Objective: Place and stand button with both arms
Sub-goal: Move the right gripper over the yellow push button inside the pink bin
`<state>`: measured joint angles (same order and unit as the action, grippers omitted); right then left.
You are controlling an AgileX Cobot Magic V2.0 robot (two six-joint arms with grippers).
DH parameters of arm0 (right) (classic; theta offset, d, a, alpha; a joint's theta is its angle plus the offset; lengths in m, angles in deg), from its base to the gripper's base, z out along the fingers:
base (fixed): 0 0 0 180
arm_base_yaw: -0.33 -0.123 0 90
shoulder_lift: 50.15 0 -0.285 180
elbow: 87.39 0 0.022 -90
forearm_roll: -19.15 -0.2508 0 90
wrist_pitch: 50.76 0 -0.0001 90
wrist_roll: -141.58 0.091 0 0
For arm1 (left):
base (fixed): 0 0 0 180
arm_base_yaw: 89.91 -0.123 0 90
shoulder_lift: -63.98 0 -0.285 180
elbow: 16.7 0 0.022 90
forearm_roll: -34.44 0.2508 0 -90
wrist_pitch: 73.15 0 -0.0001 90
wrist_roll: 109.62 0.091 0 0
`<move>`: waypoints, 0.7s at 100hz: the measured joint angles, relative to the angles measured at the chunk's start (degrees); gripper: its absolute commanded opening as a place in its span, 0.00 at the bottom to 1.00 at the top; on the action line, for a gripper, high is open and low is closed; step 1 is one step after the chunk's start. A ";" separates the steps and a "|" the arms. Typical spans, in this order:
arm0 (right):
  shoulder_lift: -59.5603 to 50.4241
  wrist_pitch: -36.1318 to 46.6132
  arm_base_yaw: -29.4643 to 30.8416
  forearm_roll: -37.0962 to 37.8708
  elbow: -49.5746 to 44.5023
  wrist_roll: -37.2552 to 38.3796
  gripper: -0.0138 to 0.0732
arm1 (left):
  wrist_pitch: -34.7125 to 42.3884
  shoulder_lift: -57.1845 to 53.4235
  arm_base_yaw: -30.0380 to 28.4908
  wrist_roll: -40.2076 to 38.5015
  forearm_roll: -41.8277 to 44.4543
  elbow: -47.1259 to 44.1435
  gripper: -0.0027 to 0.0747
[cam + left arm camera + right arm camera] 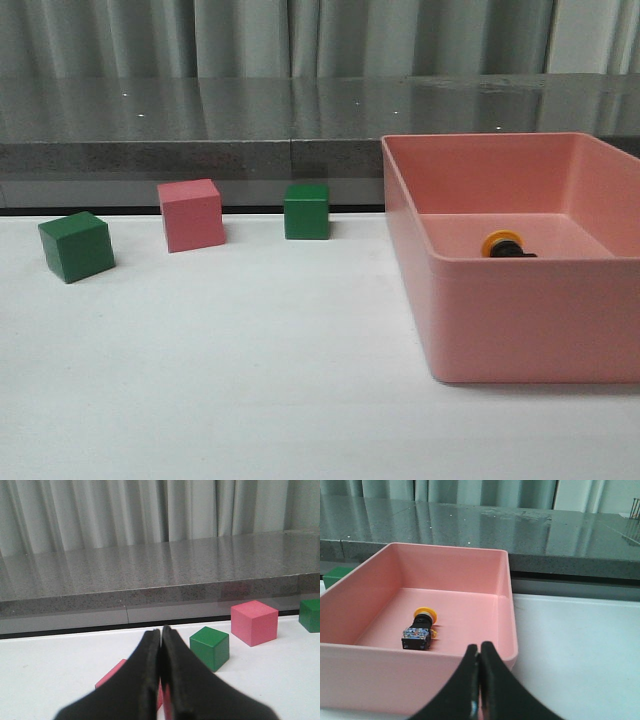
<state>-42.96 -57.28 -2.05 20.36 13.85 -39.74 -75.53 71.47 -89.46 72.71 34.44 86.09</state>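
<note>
The button (pixel 503 246) lies on its side inside the pink bin (pixel 530 320), its yellow-orange cap pointing away from me. In the right wrist view the button (pixel 420 627) shows its black body and clear-blue base. My right gripper (pixel 479 647) is shut and empty, outside the bin, near its front wall and to the button's right. My left gripper (pixel 161 630) is shut and empty, well above the white table, short of the cubes. Neither arm shows in the front view.
A green cube (pixel 76 246), a pink cube (pixel 191 214) and a second green cube (pixel 306 211) stand along the table's back left. A pink block (pixel 112 676) lies partly hidden behind my left fingers. A grey stone ledge (pixel 200 130) runs behind the table.
</note>
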 measured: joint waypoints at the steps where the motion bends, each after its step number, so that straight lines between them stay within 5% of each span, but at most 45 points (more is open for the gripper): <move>1: 0.00 0.00 0.00 0.00 0.00 0.00 0.09 | 0.00 0.00 0.00 0.00 0.00 0.00 0.01; 70: 0.00 2.89 0.00 0.00 0.00 0.00 0.09 | 0.00 0.00 0.00 0.00 0.00 0.00 0.01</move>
<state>-42.96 -54.40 -2.05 20.36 13.85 -39.74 -75.53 71.47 -89.46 72.71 34.44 86.09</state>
